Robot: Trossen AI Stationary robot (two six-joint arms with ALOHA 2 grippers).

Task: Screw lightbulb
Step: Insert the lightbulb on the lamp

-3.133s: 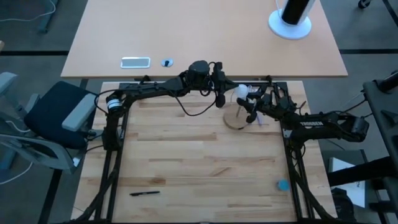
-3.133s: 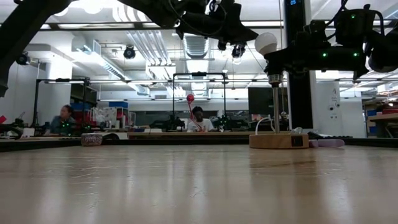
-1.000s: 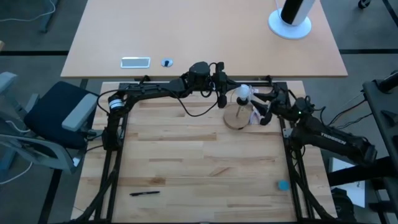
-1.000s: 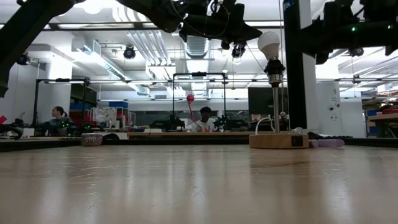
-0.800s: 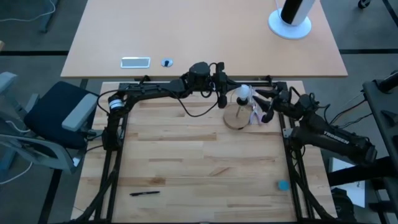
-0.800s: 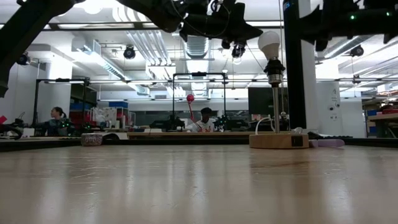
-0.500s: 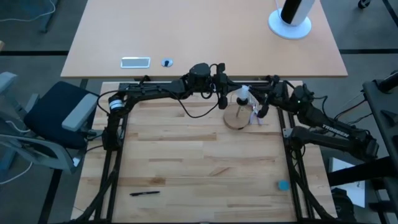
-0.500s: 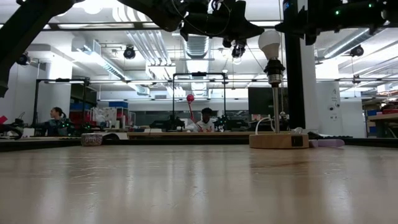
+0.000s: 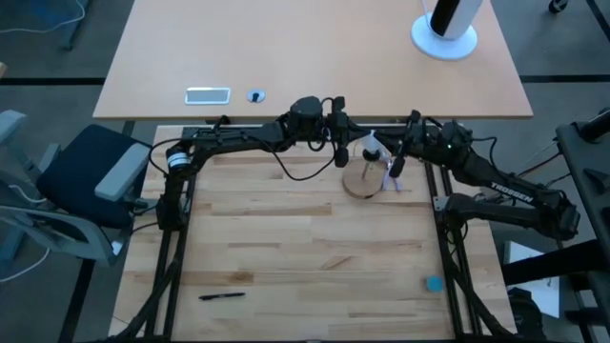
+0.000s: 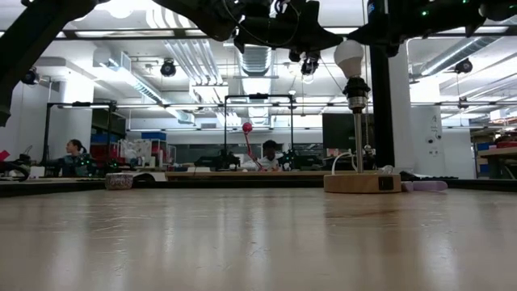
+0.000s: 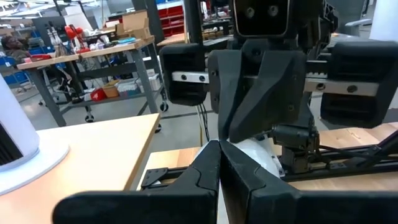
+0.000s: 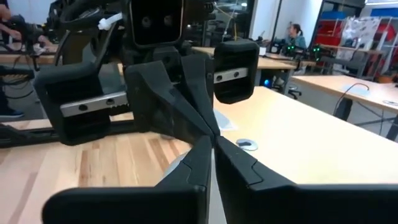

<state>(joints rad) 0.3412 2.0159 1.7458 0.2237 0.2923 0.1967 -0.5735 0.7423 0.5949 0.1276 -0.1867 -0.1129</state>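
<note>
The white lightbulb sits upright in the socket on top of the black post of the round wooden disc, at the table's far side. My left gripper is shut and points level at the bulb's upper part from the table's left. My right gripper is shut too. It faces the left one from the right, slightly above the bulb, which is partly hidden behind the fingers in the right wrist view. My left gripper has its shut fingertips close beside the bulb's upper left side, level, coming from the table's left. I cannot tell whether they touch the glass.
On the lighter table beyond stand a white-based black cylinder, a flat white device and a small round thing. A pen and a small blue thing lie near the front edge. People sit in the room behind.
My right gripper, which stood open by the bulb, has risen and drawn a little toward the far edge, rolling slightly, and its fingers have shut on nothing. The bulb stays upright in the socket.
</note>
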